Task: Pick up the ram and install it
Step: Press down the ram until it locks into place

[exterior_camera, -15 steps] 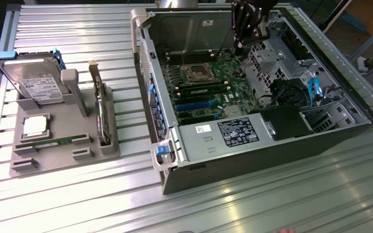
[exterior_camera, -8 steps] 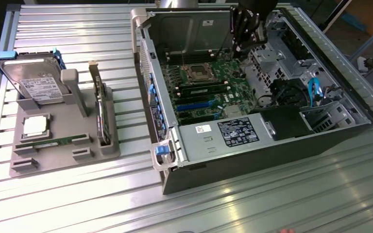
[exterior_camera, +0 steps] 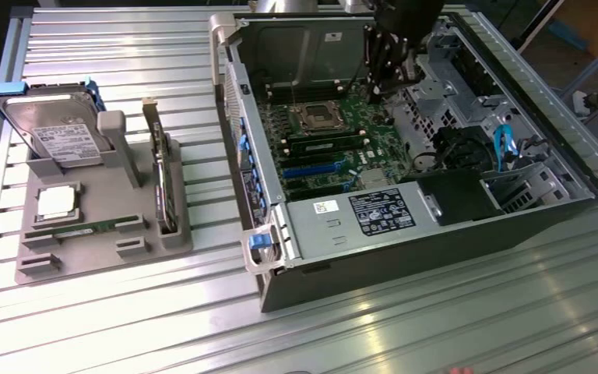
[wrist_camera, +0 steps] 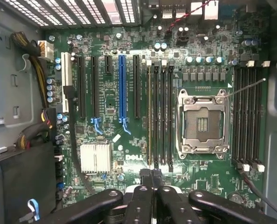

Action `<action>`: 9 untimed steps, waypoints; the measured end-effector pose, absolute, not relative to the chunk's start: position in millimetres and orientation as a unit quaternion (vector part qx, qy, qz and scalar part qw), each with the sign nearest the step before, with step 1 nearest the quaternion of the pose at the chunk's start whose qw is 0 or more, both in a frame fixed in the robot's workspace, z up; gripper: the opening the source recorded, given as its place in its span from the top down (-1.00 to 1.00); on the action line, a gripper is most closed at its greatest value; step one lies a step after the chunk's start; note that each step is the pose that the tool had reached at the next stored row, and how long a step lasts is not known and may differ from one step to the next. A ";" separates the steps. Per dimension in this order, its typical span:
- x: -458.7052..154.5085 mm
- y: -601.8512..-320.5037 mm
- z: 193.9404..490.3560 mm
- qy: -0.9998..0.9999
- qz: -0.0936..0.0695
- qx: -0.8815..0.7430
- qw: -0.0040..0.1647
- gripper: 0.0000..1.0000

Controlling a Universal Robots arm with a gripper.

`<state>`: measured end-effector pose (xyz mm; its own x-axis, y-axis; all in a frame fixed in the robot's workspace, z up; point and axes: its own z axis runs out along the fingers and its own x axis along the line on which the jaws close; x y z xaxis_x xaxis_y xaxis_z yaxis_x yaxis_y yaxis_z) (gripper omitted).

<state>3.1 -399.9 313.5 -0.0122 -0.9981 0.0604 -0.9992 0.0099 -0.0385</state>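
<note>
Reaching straight down into the open case with the gripper, wrist vertical, arm dropping in from above at the far side. Holding both fingers pressed together over the board, beside the empty socket. Lining up, in the wrist view, with a thin yellowish strip that runs edge-on from the fingertips along one of the long dark slots; cannot tell whether clamped there or seated in the slot. Lying well apart from all that, to the exterior view's left: a green ram, flat in a groove of the grey tray. Sharing that tray: a silver chip just beyond the ram, a drive at the far end, and a dark card standing on edge along its right side.
</note>
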 end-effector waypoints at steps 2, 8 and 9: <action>3.1 -399.9 306.8 -0.711 0.035 0.703 0.008 0.79; 3.1 -399.9 292.8 -0.711 0.036 0.703 0.007 0.79; 3.2 -399.9 289.9 -0.711 0.036 0.703 0.007 0.79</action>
